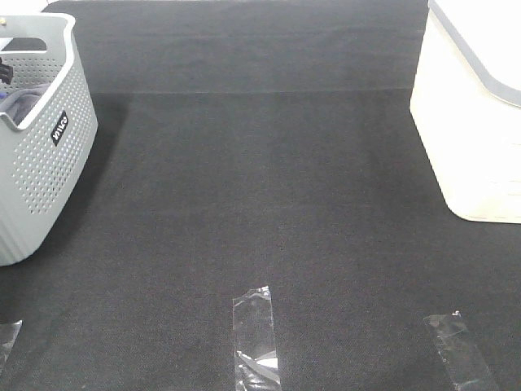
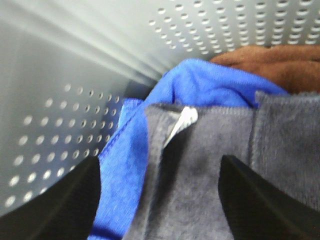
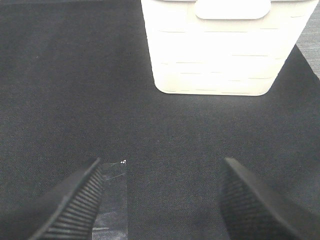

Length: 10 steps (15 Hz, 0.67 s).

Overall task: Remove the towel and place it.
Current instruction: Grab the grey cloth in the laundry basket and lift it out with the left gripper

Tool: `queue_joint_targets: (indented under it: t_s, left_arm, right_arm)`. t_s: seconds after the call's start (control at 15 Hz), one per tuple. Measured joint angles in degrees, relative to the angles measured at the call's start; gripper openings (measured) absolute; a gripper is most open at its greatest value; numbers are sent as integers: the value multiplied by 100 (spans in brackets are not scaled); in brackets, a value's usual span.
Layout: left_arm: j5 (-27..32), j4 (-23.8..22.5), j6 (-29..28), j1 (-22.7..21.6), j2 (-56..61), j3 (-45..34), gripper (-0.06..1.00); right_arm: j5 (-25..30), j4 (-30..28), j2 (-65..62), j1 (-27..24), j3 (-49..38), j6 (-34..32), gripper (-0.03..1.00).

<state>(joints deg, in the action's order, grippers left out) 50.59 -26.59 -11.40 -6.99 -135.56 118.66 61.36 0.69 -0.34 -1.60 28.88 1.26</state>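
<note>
straddling towel (image 2: pixel 202 170), left end effector (image 2: pixel 159 200) inside basket (image 2: pixel 50 95)

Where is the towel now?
The towel lies inside the perforated basket at the exterior view's left edge, against a blue cloth, ahead of the left gripper.

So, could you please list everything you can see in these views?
mat: one, black, covers table
grey basket: one, grey, perforated, mat's left side
white basket: one, cream, mat's right side
towel: one, grey-lavender, inside grey basket
blue cloth: one, bright blue, beside towel
brown cloth: one, brown, beyond blue cloth
tape strips: three, clear, mat's near edge
left gripper: one, black, open over towel
right gripper: one, black, open over mat
</note>
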Motion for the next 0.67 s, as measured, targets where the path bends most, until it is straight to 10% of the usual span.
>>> queue_joint_targets:
  t_s: [0.67]
  left_arm:
    - [-80, -23, 0, 0, -11, 0, 34]
  right_arm:
    - [0, 0, 0, 0, 0, 0, 63]
